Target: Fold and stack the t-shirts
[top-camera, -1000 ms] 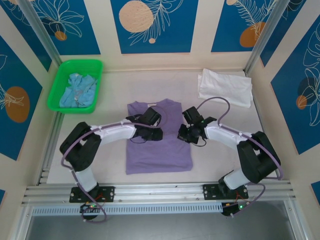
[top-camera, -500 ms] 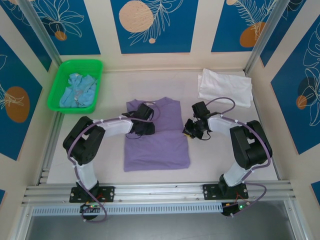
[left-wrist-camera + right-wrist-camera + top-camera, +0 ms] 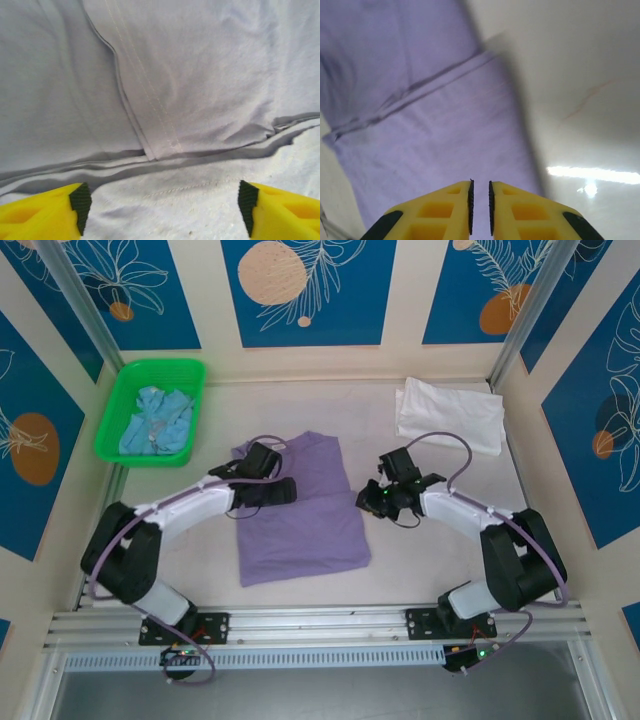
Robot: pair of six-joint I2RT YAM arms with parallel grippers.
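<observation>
Purple shirt (image 3: pixel 305 525) first, from the top camera: it lies flat in the middle of the table (image 3: pixel 440 540), sleeves folded in, collar at the far end, the whole thing turned slightly askew. A white shirt (image 3: pixel 450 415) sits folded at the far right corner. A blue shirt (image 3: pixel 155 422) lies crumpled in the green basket (image 3: pixel 125 380) at the far left. My left gripper (image 3: pixel 285 491) is down over the left half of the purple shirt, below the collar. My right gripper (image 3: pixel 368 502) sits just beside the shirt's right edge, and I cannot tell from up here whether it touches the cloth.

On the left wrist camera, the left gripper (image 3: pixel 160 210) has its yellow fingers (image 3: pixel 40 215) spread wide, one at each lower corner of the view. Beyond them the purple shirt (image 3: pixel 210 75) looks greyish, with a stitched hem (image 3: pixel 145 100) running diagonally where one layer lies folded over another. A paler surface lies nearest the fingers; I cannot tell if it is shirt or table.

On the right wrist camera, the right gripper (image 3: pixel 480 200) has its fingers drawn together to a thin slit. Past them the purple shirt (image 3: pixel 420 125) fills the left side, crossed by a fold line, and its edge runs against the bare table (image 3: pixel 580 75) on the right.
</observation>
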